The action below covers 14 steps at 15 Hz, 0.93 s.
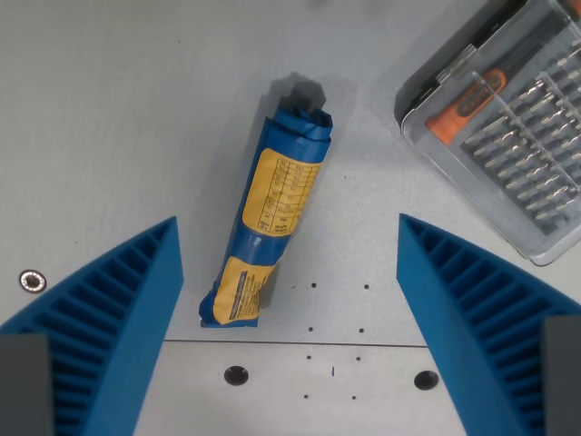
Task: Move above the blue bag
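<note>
I see the blue bag (270,213), rolled up with yellow labels, lying flat on the grey worktop (118,118). My pincer (289,263) hangs over the bag's lower end with its blue fingers (118,309) spread wide apart, gripping nothing. A clear case of screwdriver bits (508,118) sits up and to the bag's right in the wrist view.

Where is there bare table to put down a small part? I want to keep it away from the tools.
The widest bare patch is the wrist view's upper left, bordered by the blue bag and the left fingertip. A narrower strip lies between the bag and the clear screwdriver bit case. The upper right is crowded by that case.
</note>
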Each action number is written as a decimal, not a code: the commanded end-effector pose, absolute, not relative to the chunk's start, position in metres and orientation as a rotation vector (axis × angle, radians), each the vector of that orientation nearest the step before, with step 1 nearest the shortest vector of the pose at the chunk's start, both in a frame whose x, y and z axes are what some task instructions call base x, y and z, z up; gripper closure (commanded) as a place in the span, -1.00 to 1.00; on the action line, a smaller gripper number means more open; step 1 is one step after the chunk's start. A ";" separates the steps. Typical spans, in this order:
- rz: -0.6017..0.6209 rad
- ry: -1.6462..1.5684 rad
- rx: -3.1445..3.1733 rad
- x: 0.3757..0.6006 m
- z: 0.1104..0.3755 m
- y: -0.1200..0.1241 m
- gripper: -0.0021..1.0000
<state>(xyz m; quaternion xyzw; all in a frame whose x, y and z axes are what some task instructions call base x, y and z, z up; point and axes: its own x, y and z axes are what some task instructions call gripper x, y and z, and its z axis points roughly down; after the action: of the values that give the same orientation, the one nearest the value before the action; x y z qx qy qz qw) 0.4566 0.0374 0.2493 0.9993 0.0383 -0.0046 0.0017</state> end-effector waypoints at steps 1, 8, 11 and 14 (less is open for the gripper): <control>-0.009 0.120 3.136 0.457 0.251 0.037 -1.00; -0.009 0.091 3.137 0.456 0.250 0.038 -1.00; -0.005 0.051 3.138 0.455 0.247 0.038 -1.00; 0.012 -0.001 3.140 0.453 0.244 0.039 -1.00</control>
<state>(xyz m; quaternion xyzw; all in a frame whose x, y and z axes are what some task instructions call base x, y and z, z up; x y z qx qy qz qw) 0.4558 0.0374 0.2452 0.9995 0.0291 -0.0090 0.0018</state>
